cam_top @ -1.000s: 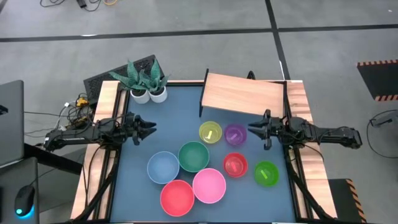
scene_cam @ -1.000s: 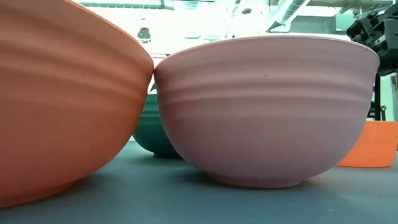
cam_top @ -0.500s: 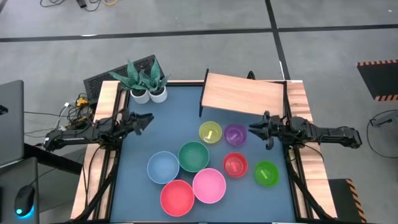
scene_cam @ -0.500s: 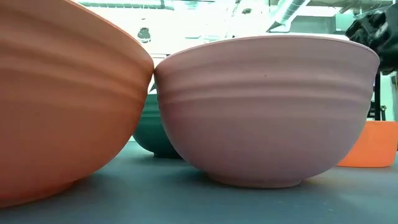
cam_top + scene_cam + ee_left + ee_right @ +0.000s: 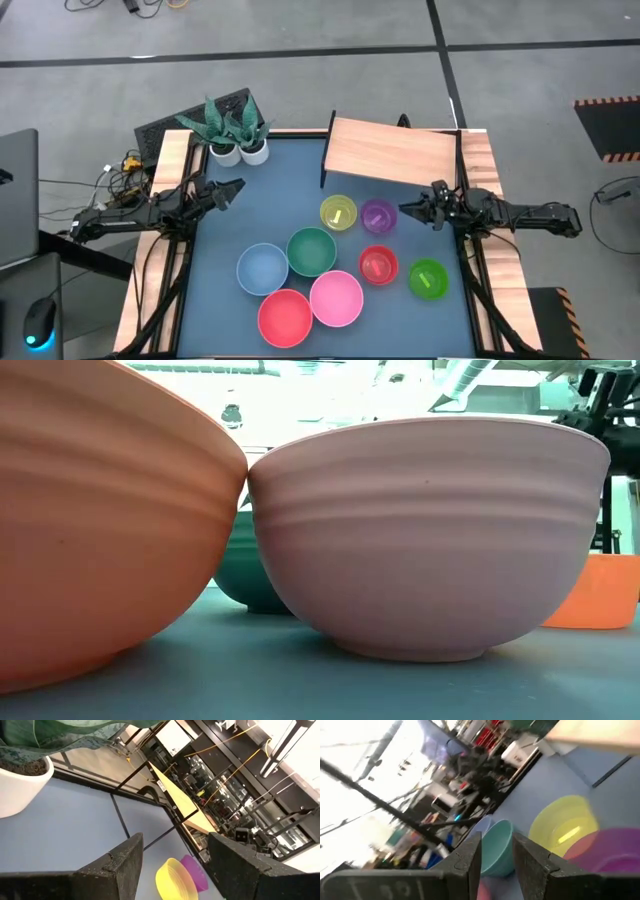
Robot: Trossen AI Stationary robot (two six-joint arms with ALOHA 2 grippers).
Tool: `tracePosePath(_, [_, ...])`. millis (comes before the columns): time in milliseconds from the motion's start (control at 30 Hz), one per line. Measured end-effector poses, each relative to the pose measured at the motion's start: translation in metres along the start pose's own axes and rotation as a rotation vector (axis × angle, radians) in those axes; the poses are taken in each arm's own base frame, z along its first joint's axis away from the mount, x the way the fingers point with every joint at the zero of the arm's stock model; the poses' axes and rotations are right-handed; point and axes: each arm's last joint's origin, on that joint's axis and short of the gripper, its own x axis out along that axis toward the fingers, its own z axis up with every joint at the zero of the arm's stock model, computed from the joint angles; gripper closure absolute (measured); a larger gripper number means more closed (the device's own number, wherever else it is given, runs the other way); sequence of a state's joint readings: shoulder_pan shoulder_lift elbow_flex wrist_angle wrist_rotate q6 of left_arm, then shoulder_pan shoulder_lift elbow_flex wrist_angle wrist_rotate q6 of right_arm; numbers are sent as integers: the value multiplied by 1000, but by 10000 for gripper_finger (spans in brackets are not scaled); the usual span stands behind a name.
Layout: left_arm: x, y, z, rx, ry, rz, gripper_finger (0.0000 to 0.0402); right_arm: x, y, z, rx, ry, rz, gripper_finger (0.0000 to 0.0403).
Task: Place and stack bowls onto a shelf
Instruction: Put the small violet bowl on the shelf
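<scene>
Several bowls stand on their bases on the blue table: yellow (image 5: 338,213), purple (image 5: 378,215), dark green (image 5: 311,251), blue (image 5: 262,268), large red (image 5: 285,316), pink (image 5: 336,298), small red (image 5: 378,265) and small green (image 5: 428,278). The shelf (image 5: 390,152), bare on top, stands at the far edge on thin dark legs. My left gripper (image 5: 232,188) hovers open at the left side, near the plant pots. My right gripper (image 5: 405,210) hovers open just right of the purple bowl. The left wrist view shows the yellow bowl (image 5: 175,877) beyond the open fingers.
Two white plant pots (image 5: 240,150) stand at the far left corner, close to my left gripper. Wooden rails (image 5: 170,170) run along both sides of the table. The low view is filled by the large red bowl (image 5: 100,530) and the pink bowl (image 5: 430,540).
My left gripper has drawn a little toward the far edge and the plant pots, turning about its wrist. My right gripper has risen slightly and rolled about its wrist beside the purple bowl. No bowl has moved.
</scene>
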State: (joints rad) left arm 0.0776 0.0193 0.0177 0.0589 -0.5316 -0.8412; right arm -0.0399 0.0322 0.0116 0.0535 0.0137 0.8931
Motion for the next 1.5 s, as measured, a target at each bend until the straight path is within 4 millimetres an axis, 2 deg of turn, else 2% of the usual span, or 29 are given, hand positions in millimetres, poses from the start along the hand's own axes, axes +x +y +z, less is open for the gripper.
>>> tracePosePath(133, [0,0,0,6,0,0,193,-1,9,4,34,19,132,271])
tracePosePath(467, [0,-1,-1,-36,52,-44,193,-13,40,29,25,-243,474,271])
tracePosePath(600, [0,-2,-3,-68,93,-77,193,-21,52,40,36,-343,555,271])
tracePosePath(800, [0,-3,-3,-51,113,-95,193,-36,86,67,-74,-429,590,271])
tracePosePath(967, [0,-3,-3,-46,109,-91,193,-40,114,90,-155,-354,465,271])
tracePosePath(1133, [0,-2,-3,-64,113,-87,193,-28,125,99,-65,-70,146,271])
tracePosePath(1367, [0,-2,-3,-62,114,-87,193,8,118,87,158,418,-292,271])
tracePosePath(1500, [0,-2,-3,-40,113,-88,193,34,113,69,196,628,-408,271])
